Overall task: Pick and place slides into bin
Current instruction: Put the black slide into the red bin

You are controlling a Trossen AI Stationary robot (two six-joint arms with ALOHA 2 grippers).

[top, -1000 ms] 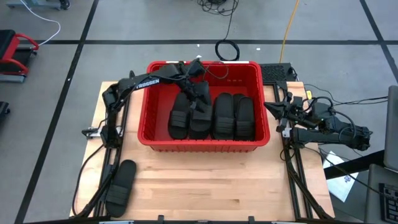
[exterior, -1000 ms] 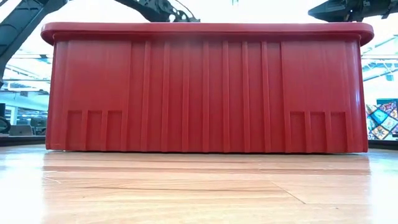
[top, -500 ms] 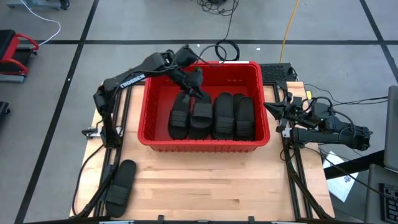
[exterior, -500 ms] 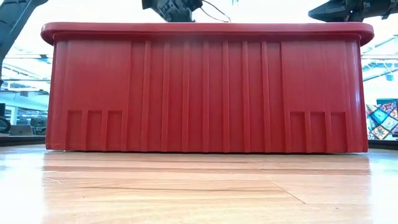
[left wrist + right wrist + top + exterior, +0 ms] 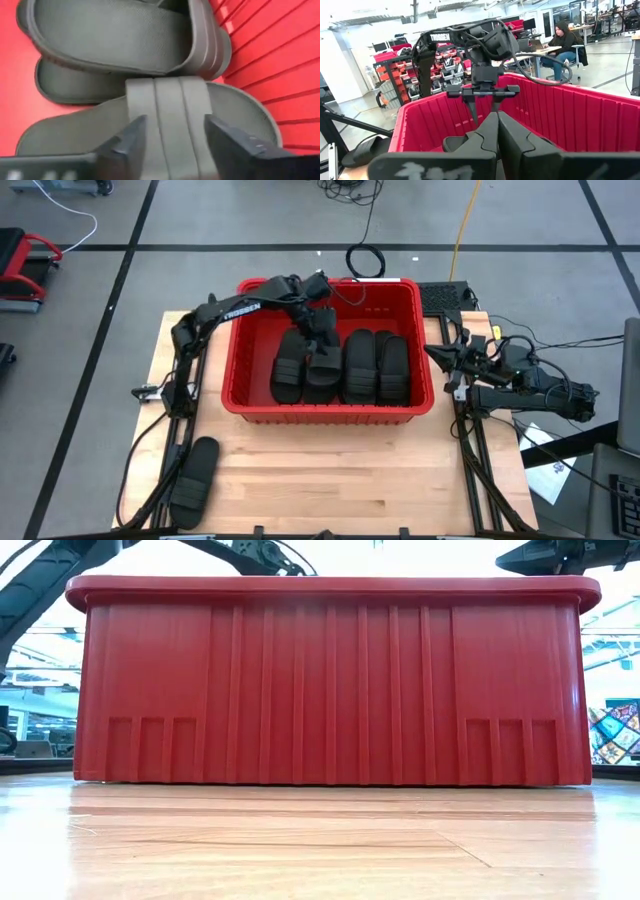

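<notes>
One matte black slide (image 5: 194,477) lies on the desk (image 5: 330,470) near of the red bin (image 5: 236,370), its long axis tilted. Inside the bin, black ribbed-strap slides (image 5: 345,367) lie abreast, lengthwise near-to-far. The left hand (image 5: 322,332) hangs over them, fingers (image 5: 131,136) parted astride a strap, gripping nothing. Beside the bin, the right hand (image 5: 440,356) waits closed.

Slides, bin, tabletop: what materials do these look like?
Slides: likely matte rubber or foam; fine pebbled sole texture, no glare, ribbed strap.
Bin: looks like moulded plastic, bright red, slight sheen, ribbed walls and thick rim.
Tabletop: light wood, butcher-block style strips with visible grain; low view shows a soft reflection, probably sealed.
</notes>
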